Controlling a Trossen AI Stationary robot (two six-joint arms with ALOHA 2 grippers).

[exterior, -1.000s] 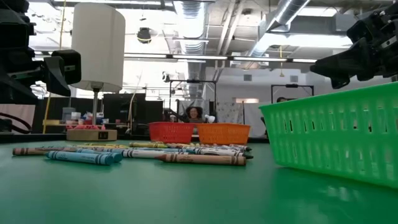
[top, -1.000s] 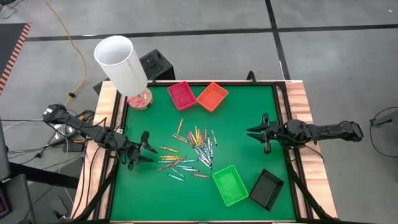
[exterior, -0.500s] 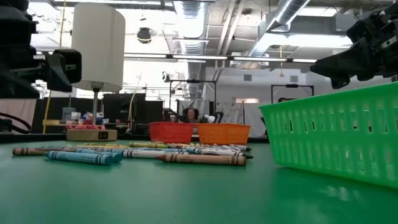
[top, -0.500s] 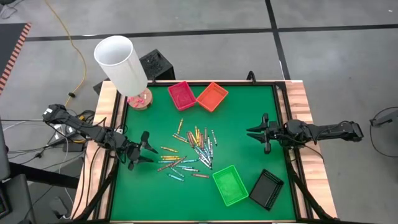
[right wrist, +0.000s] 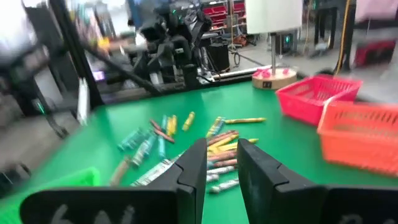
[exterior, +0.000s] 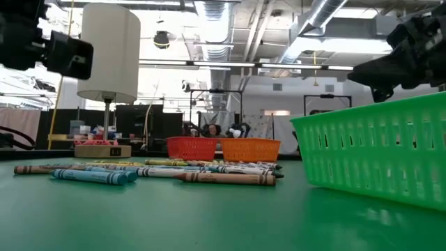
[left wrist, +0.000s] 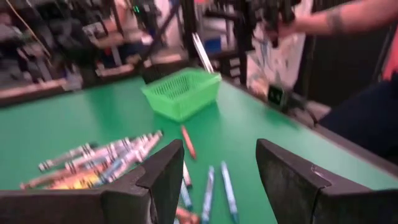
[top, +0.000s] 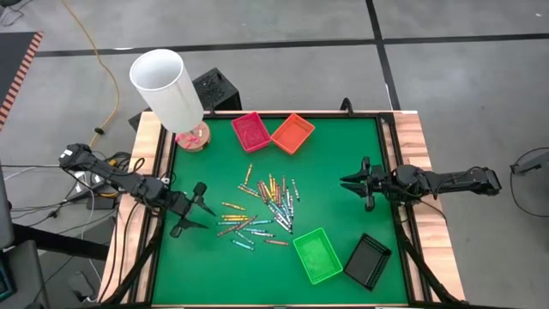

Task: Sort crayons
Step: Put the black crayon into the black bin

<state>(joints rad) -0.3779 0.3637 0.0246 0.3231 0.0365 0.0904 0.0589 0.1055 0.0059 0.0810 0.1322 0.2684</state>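
1. The green table carries everything, with a white lamp standing at its far left corner.
2. The left arm reaches in from the left edge. The left gripper hovers just beside the left end of the crayon pile, and its fingers stand well apart with nothing between them, as the left wrist view shows.
3. The right arm comes in from the right edge. The right gripper waits well apart from the pile; in its wrist view the fingers are parted by a narrow gap and hold nothing.
4. Four trays sit around the pile: a pink tray and an orange tray touching at the far side, a green tray and a black tray at the near right.
5. The crayons lie loose in the middle of the table, none yet in a tray. Some overlap, others lie singly at the edges, such as the teal ones nearest the left gripper.
6. Each crayon is likely light and stiff but brittle, and its paper wrap should give the fingers fair friction. It will probably roll if nudged sideways. The sound hold, I judge, is across the middle of the stick, fingers set square to its length, on one lying clear of its neighbours.
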